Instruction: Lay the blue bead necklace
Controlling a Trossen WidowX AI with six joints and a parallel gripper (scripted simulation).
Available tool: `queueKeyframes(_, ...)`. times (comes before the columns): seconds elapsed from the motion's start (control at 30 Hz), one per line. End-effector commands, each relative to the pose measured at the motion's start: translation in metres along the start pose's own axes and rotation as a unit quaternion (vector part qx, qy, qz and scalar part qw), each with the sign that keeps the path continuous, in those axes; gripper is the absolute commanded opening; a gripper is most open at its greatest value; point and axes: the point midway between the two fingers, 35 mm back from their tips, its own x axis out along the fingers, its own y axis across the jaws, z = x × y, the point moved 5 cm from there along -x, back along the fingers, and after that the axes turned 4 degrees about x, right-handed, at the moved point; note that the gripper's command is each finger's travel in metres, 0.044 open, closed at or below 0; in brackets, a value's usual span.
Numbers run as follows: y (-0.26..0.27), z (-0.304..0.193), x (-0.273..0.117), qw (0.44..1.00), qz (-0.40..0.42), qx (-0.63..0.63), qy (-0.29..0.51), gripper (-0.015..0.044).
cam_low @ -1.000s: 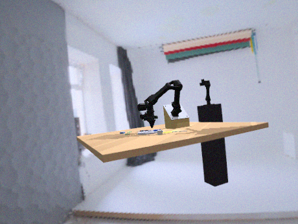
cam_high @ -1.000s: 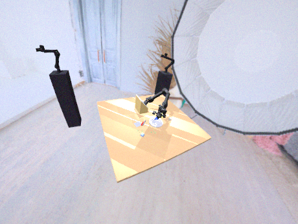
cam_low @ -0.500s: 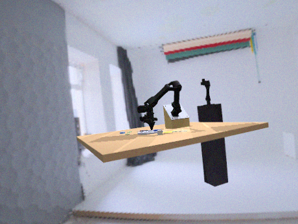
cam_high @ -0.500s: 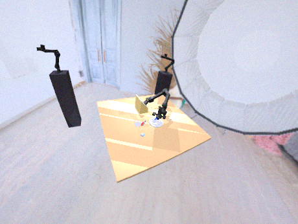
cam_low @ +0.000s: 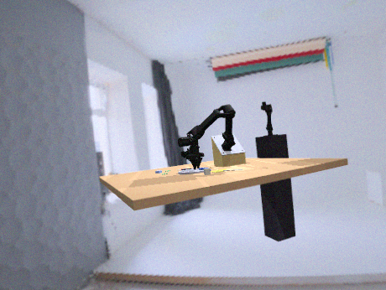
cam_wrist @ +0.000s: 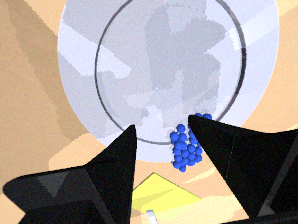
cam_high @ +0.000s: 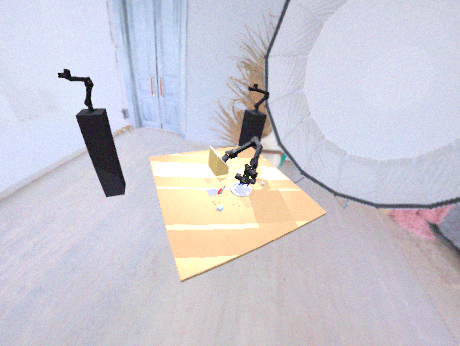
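From here, I'm reading the wrist view from its left side. The first fingertip is standing over the near rim of the round bead board (cam_high: pixel 235 191) (cam_low: pixel 183 172) (cam_wrist: pixel 75 30). My gripper (cam_high: pixel 245 181) (cam_low: pixel 195 168) (cam_wrist: pixel 161 123) is hanging wide apart with nothing clasped, probably to straddle the beads for a fresh pinch. Between the fingers and partly behind the right-hand one, the blue bead necklace (cam_wrist: pixel 188 150) is lying bunched across the groove's near arc and the rim, so it's still needing spreading around the ring.
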Motion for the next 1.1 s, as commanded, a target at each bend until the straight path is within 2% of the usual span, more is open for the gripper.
queueKeyframes(0.0,0.000,0.000,-0.002,1.000,0.000,0.000,0.000,0.0368)
queueKeyframes(0.1,0.000,0.000,-0.012,1.000,0.000,0.001,0.001,0.0440)
queueKeyframes(0.5,-0.002,0.000,-0.020,1.000,0.000,0.002,0.002,0.0440)
queueKeyframes(0.67,-0.016,-0.023,-0.027,1.000,-0.001,-0.002,0.002,0.0310)
queueKeyframes(0.83,-0.035,-0.050,-0.032,1.000,-0.001,-0.007,0.003,0.0310)
queueKeyframes(1.07,-0.036,-0.051,-0.023,1.000,-0.001,-0.007,0.003,0.0310)
